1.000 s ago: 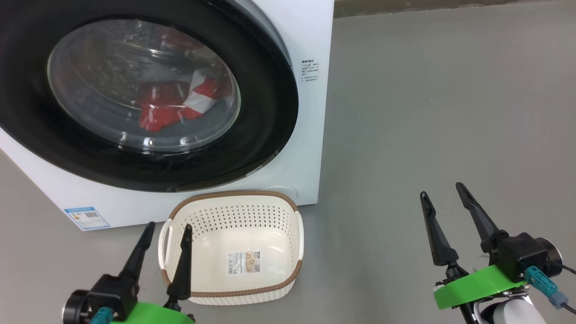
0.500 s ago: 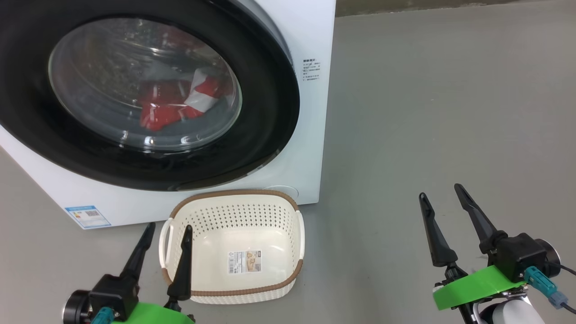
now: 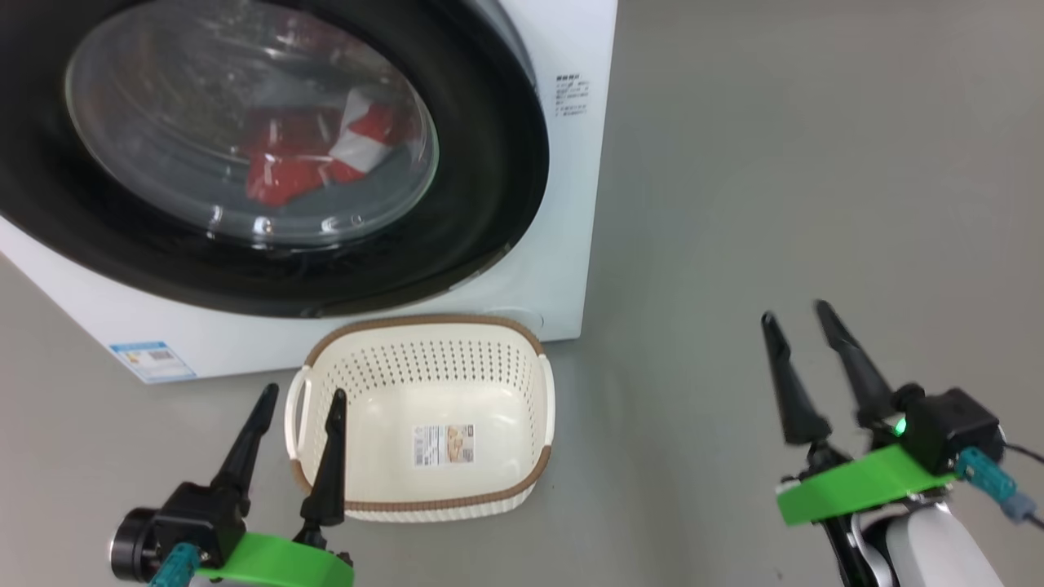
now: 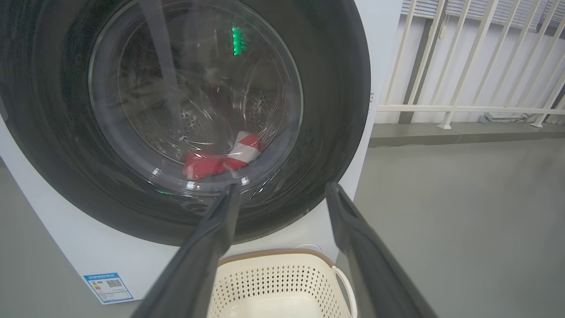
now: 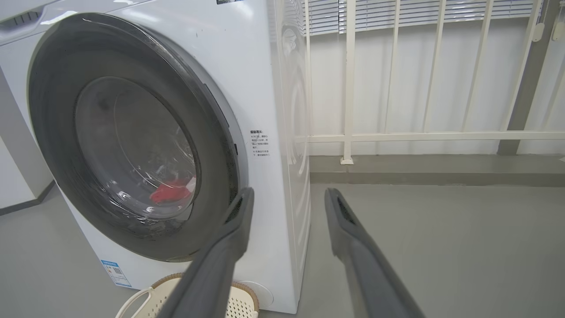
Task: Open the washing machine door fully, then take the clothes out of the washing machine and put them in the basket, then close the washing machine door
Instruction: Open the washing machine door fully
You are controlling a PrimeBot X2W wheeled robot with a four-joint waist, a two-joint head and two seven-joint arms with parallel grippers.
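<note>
**Grey floor, shut door, empty basket – door comes first**

Nothing's been started, as far as I can judge. In the head view the washing machine takes up 10 to 12 o'clock, with its door flush against the front. The clothes lie low in the drum behind the glass, a red and white heap. The basket sits on the floor at 6 o'clock of the door, touching the machine or just shy of it, can't tell which.

Left gripper hangs at 7 o'clock by the basket's near-left corner, fingers spread wide, nothing in them. Right gripper is at 4 o'clock over bare floor, fingers apart and empty too.

My take: the right one is better placed. A dark notch on the rim at 3 o'clock in the right wrist view looks like the pull spot. Hook a finger there, follow the door's arc instead of yanking straight back, and swing it fully open so it won't drift shut. Mind the basket underneath.
</note>
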